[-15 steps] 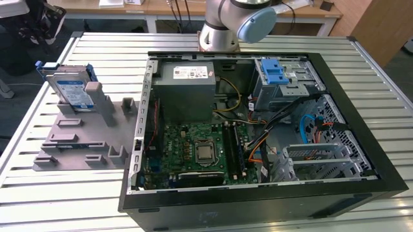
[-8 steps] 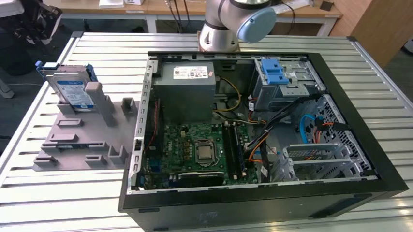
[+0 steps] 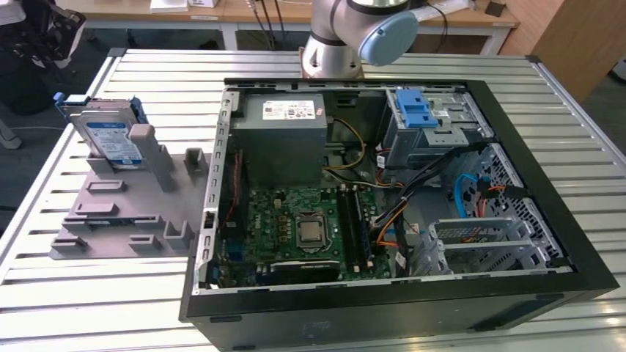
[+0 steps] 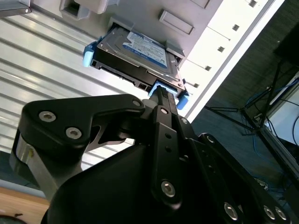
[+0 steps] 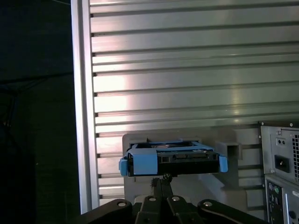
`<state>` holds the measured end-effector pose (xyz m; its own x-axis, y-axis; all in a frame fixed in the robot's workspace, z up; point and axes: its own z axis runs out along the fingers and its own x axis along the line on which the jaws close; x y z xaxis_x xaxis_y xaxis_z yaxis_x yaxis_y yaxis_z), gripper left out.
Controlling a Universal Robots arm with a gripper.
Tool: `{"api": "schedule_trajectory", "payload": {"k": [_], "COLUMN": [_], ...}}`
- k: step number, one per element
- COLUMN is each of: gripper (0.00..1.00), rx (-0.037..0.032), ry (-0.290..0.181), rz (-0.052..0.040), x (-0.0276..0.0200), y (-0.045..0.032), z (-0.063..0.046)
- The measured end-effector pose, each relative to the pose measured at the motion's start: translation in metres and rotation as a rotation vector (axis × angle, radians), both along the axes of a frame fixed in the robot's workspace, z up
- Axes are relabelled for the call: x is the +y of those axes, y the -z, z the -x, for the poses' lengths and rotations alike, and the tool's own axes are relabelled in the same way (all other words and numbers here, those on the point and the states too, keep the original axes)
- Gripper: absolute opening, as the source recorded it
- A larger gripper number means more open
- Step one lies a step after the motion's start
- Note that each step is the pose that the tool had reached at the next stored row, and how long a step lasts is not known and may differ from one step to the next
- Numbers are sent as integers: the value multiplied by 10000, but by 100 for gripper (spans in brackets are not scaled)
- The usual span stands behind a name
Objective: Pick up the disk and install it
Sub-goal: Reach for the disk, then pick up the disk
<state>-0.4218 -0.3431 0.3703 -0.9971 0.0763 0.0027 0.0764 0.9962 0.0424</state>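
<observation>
disk (image 3: 105,136) stands on edge in grey holder (image 3: 117,220), whose slots likely keep it upright for grasping, at the exterior view's left of open case (image 3: 391,301) | gripper (image 4: 163,93) lines up with disk's blue-railed end, fingers pressed together, holding nothing | disk not yet picked

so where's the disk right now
The disk stands in the grey fixture at the exterior view's left, beside the open computer case.
</observation>
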Motion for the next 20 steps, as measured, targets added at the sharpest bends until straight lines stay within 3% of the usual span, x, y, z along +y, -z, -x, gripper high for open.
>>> {"api": "schedule_trajectory", "payload": {"k": [8,20], "gripper": [11,11], "rx": [0,0], "ry": [-94,-1580], "rz": [0,0], "x": [0,0], "y": [0,2], "z": [13,13]}}
